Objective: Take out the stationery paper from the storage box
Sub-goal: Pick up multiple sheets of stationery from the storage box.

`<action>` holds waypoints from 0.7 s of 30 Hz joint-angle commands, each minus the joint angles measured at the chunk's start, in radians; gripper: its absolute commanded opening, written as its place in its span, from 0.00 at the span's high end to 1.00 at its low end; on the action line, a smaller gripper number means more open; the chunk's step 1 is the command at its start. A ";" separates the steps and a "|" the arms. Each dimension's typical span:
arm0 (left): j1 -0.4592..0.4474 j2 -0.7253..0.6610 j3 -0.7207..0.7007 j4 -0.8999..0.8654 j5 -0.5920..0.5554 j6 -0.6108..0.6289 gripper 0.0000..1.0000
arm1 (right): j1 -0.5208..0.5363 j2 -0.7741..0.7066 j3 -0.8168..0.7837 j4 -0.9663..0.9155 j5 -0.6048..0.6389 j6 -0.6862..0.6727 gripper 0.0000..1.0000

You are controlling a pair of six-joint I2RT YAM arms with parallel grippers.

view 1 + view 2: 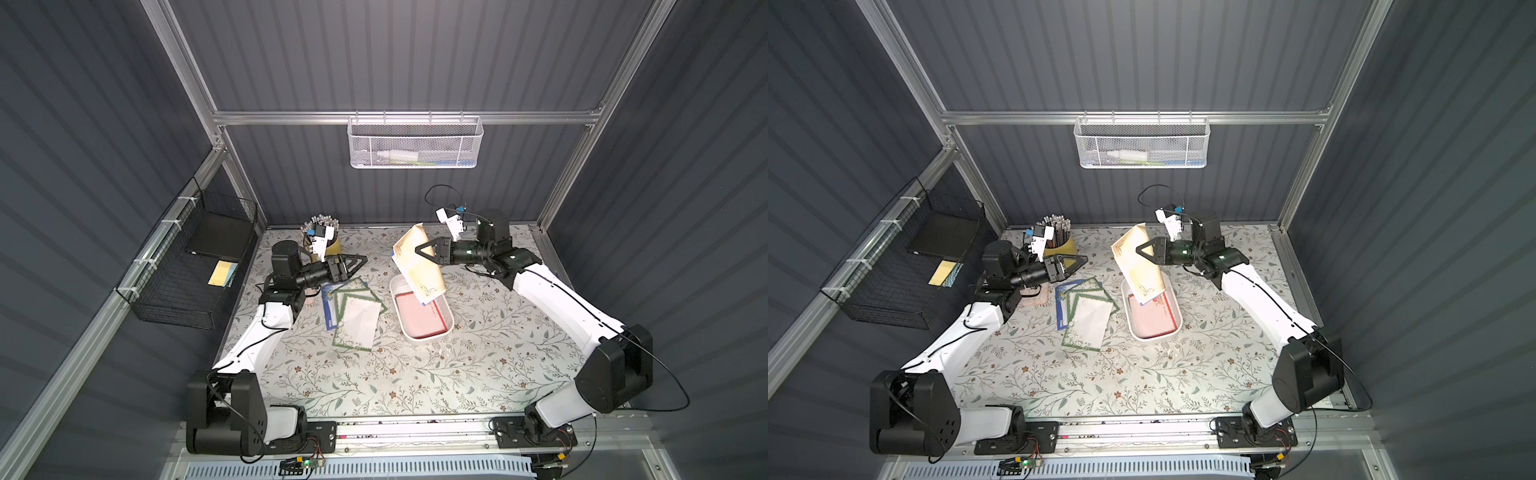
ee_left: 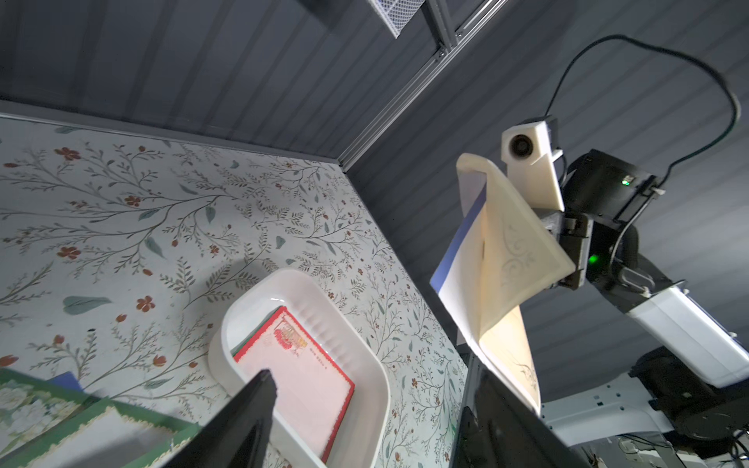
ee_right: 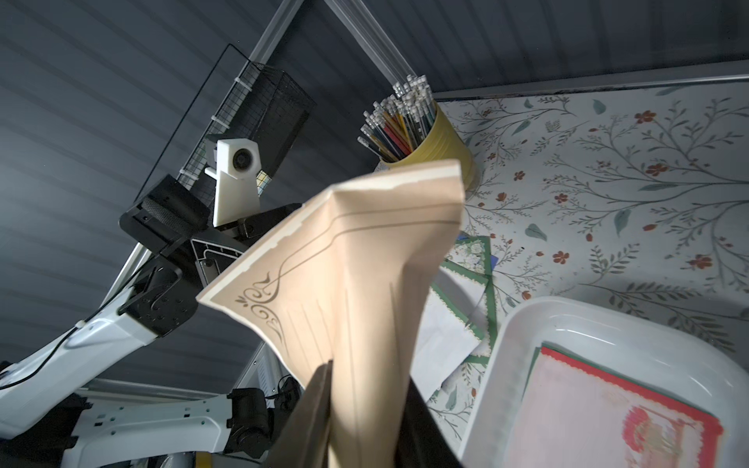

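The right gripper pinched a sagging bundle of thin tan-cream stationery sheets by one edge, seemingly to lift it clear; beneath it lay the shallow white plastic storage box, a red-bordered sheet inside; farther off, the left gripper hovered spread above green-bordered sheets on the table.

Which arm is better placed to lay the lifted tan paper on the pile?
Left. The right gripper pinches the tan paper above the storage box; the left gripper is open, empty, by the pile.
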 commanded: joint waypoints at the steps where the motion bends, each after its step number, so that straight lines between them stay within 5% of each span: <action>1: -0.017 -0.003 0.016 0.134 0.072 -0.108 0.19 | -0.002 0.001 -0.019 0.063 -0.078 0.035 0.72; 10: -0.178 0.072 0.040 0.217 0.018 -0.171 0.21 | -0.002 0.022 -0.017 0.076 -0.097 0.042 0.72; 21: -0.188 0.117 0.044 0.236 -0.007 -0.178 0.27 | -0.002 0.015 -0.037 0.078 -0.136 0.034 0.71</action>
